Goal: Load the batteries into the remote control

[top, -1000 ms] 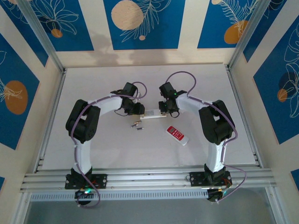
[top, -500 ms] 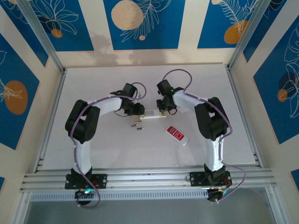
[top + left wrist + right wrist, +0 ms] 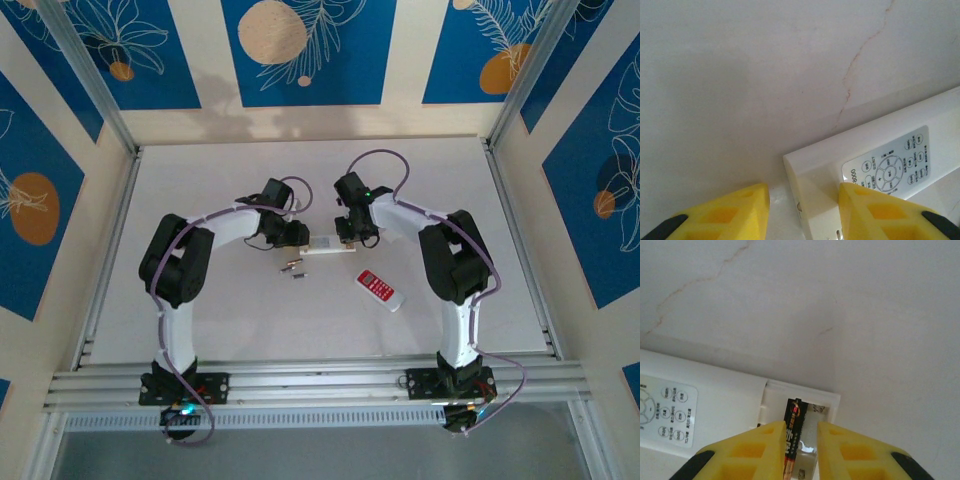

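Right wrist camera: battery [image 3: 793,415] lying in the open bay of the white remote [image 3: 725,395], right gripper [image 3: 801,427] narrowly apart around it.
I see a thin gap between the battery and one yellow finger [image 3: 840,445], so I log no pinch. The left gripper [image 3: 802,195] stands part-way open astride the remote's far end; I cannot tell whether it clamps. On the top camera, three loose batteries [image 3: 293,265] lie on the white table [image 3: 200,180] just beside the white remote, on its near side. A red-and-white remote [image 3: 380,289] lies near, toward the right arm.
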